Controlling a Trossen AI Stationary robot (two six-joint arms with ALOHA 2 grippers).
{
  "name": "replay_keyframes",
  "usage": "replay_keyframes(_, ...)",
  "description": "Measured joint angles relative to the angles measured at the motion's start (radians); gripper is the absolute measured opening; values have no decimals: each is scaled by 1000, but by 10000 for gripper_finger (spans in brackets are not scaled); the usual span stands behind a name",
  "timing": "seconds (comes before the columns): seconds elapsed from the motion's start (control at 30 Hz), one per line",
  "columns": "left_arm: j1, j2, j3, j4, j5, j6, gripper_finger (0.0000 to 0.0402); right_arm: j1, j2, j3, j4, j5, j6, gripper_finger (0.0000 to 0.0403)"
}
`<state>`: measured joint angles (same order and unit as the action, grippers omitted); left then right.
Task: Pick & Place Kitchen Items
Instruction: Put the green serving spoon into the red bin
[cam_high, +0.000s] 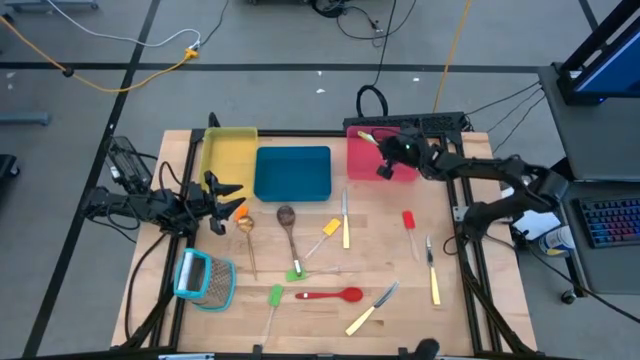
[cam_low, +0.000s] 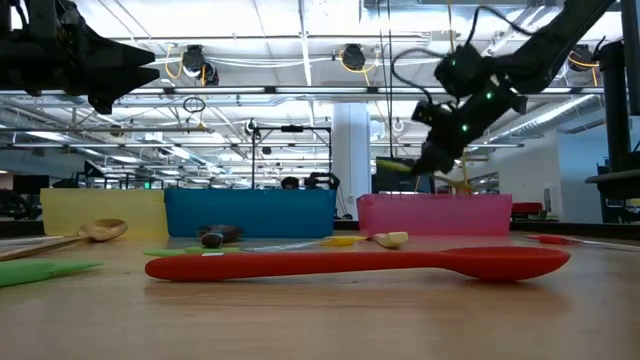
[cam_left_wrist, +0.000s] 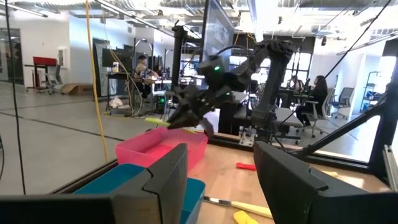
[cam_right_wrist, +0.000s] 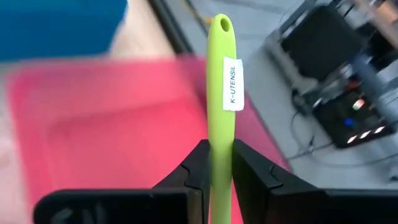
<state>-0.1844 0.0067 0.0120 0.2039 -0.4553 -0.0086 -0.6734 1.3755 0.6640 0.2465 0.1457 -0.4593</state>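
mid-task: right gripper (cam_right_wrist: 217, 163) clamped on a green utensil (cam_right_wrist: 221, 87), held above the red tray (cam_high: 395, 160). left gripper (cam_left_wrist: 217, 180) spread wide and empty, beside the yellow tray (cam_high: 228, 155). about a dozen utensils left on the table (cam_high: 470, 320), none visibly binned.

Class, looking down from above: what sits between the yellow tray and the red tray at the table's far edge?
In the high view, the blue tray sits between the yellow tray and the red tray.
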Motion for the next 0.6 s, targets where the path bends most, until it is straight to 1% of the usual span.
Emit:
replay_keyframes(0.1, 0, 0, 0, 0, 0, 0, 191, -56, 38, 0, -33, -53, -21, 40)
replay_keyframes(0.3, 0, 0, 0, 1, 0, 0, 191, -132, 103, 1, -60, -194, -36, 40)
replay_keyframes(0.47, 0, 0, 0, 2, 0, -4, 191, -152, 161, 1, -62, -283, -51, 40)
replay_keyframes(0.53, 0, 0, 0, 2, 0, -5, 191, -152, 178, 1, -65, -308, -51, 40)
replay_keyframes(0.6, 0, 0, 0, 2, 0, -5, 191, -150, 193, 1, -64, -308, -53, 41)
